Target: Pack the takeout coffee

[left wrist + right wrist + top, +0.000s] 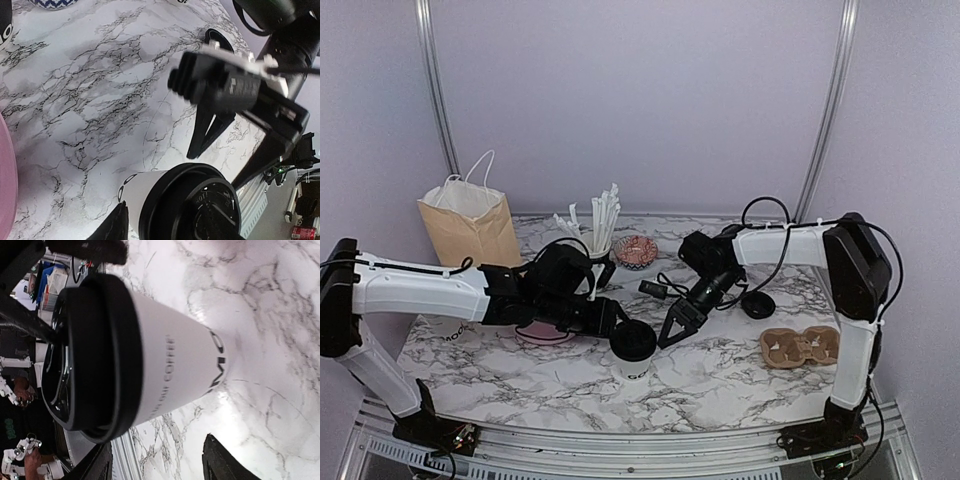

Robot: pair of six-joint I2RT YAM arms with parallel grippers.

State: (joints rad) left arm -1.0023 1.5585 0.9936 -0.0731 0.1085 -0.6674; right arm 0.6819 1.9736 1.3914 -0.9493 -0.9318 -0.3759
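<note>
The takeout coffee (633, 350) is a white paper cup with black lettering and a round black lid, standing upright at the table's front middle. My left gripper (611, 320) is just left of the cup's top. In the left wrist view one finger (117, 225) shows beside the cup (150, 192), a little apart from its wall; the other finger is hidden. My right gripper (676, 328) is just right of the cup, jaws open and empty. In the right wrist view the cup (175, 360) stands past the spread fingertips (222, 460).
A brown paper bag (470, 225) stands open at the back left. A black cup of straws (601, 245) and a patterned bowl (635, 251) sit behind. A pink plate (545, 334) lies under my left arm. A cardboard cup carrier (802, 346) and a loose black lid (757, 305) lie right.
</note>
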